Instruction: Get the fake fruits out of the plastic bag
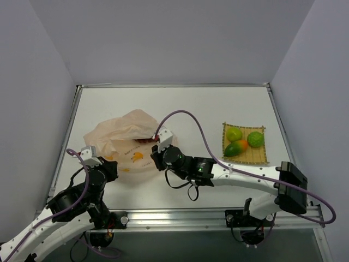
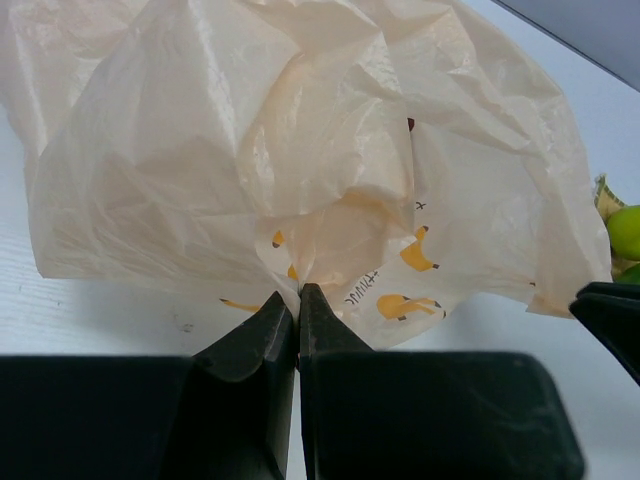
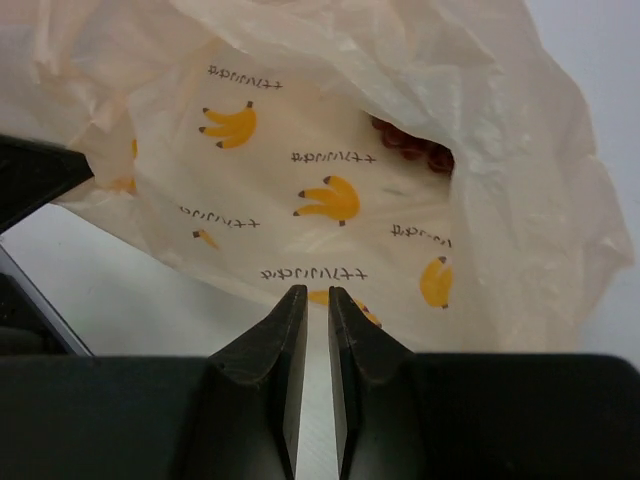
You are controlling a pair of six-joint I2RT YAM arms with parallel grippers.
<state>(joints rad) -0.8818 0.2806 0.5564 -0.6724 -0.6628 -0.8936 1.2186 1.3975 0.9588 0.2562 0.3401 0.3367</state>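
Note:
The plastic bag (image 1: 122, 134) lies crumpled at the table's left middle, peach-beige with yellow bananas. My left gripper (image 1: 109, 162) is shut on a pinch of its near edge (image 2: 298, 290). My right gripper (image 1: 154, 156) sits at the bag's right lower edge, its jaws a narrow slit apart with nothing between them (image 3: 309, 292). The dark purple grape bunch (image 3: 412, 145) shows inside the bag's mouth and also in the top view (image 1: 146, 141). Two lime-green fruits (image 1: 234, 132) (image 1: 255, 139) and the green-and-orange mango (image 1: 235, 147) lie on the mat.
The yellow woven mat (image 1: 262, 158) lies at the right middle of the white table. Grey walls close in the table at the back and both sides. The right arm stretches across the near middle. A metal rail runs along the near edge.

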